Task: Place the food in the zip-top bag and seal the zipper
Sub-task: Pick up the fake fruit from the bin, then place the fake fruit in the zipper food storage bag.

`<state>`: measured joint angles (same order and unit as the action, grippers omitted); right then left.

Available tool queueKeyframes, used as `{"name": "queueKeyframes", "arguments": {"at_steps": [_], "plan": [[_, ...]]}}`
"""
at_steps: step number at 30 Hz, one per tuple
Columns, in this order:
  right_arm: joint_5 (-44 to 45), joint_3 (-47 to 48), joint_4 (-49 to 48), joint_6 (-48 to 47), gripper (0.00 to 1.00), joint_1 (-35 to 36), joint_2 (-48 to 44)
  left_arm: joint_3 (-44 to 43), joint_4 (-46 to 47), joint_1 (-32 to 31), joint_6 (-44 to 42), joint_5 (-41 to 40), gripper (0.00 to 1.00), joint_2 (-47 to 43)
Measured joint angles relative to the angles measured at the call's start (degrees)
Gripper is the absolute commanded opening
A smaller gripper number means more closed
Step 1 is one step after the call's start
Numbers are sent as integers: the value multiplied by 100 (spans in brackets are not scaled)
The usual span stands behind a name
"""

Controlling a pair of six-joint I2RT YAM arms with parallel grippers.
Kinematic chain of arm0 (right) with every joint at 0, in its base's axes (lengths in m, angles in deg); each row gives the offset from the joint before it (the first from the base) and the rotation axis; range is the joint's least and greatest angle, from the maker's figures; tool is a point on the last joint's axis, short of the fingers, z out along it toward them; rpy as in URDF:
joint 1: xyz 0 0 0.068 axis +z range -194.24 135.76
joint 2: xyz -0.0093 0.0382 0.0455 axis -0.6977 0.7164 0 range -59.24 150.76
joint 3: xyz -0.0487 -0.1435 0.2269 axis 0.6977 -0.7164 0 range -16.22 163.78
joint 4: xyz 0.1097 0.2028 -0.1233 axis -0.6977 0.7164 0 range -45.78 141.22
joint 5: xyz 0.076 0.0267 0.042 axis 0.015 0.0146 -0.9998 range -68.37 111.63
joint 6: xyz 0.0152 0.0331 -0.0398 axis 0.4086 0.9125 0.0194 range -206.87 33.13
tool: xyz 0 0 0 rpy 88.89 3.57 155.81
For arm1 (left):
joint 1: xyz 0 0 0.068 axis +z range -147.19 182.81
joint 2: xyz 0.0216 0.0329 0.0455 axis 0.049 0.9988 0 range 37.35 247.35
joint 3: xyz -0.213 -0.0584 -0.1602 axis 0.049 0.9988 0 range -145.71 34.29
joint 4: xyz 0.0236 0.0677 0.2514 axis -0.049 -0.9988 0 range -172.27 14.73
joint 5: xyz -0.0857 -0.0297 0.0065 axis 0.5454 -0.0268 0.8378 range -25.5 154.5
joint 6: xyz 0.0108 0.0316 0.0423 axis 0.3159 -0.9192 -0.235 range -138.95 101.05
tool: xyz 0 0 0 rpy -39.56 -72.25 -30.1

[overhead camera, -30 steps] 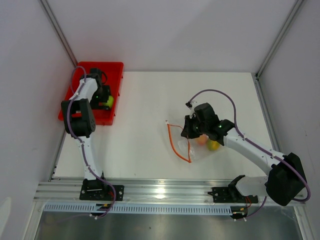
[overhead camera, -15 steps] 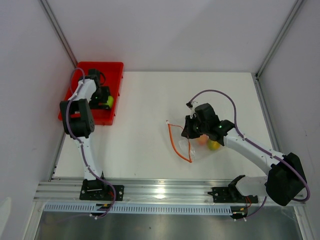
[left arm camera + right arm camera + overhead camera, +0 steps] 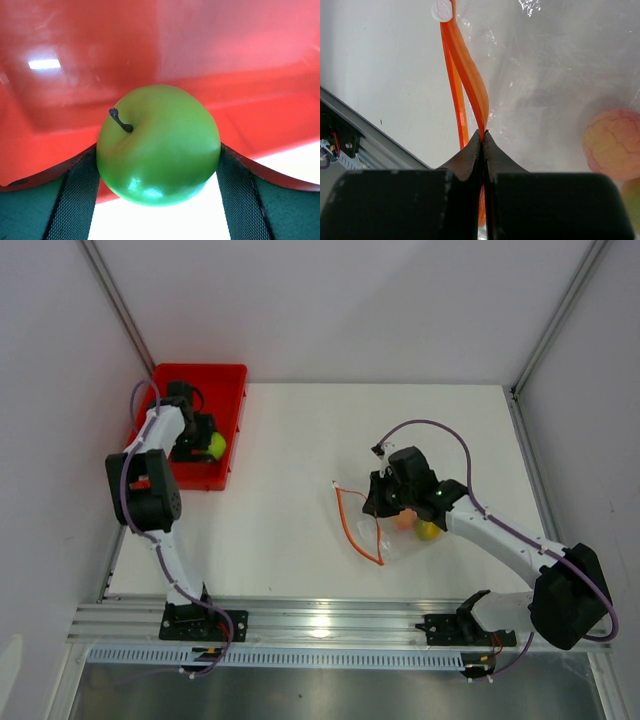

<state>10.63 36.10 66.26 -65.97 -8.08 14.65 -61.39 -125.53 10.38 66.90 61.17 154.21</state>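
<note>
Your wrist views show what overhead hides: left pincer clamps the green apple; right pincer pinches the zipper flat.

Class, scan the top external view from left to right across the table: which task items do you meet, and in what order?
green apple → orange-red zipper → pinkish-orange fruit → yellow-orange fruit

From high up we see the whole counter. Close behind the left end effector and right end effector, we see small spots of it.
</note>
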Motion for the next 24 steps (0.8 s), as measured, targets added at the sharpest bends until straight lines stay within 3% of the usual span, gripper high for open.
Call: {"name": "queueKeyframes", "arguments": {"at_steps": [9,16,20,24], "plan": [[66,101,31,-2,0,-13,96,1784,1182,35,-361,20,1,-2457],[107,249,35,4,0,-15,96,3576,2389,-59,-944,621,1,-3845],[116,326,39,7,0,-15,96,4782,3447,-763,-1617,981,1,-4846],[118,389,35,13,0,-15,96,5001,4127,-1803,-2293,1322,1,-5556]]}}
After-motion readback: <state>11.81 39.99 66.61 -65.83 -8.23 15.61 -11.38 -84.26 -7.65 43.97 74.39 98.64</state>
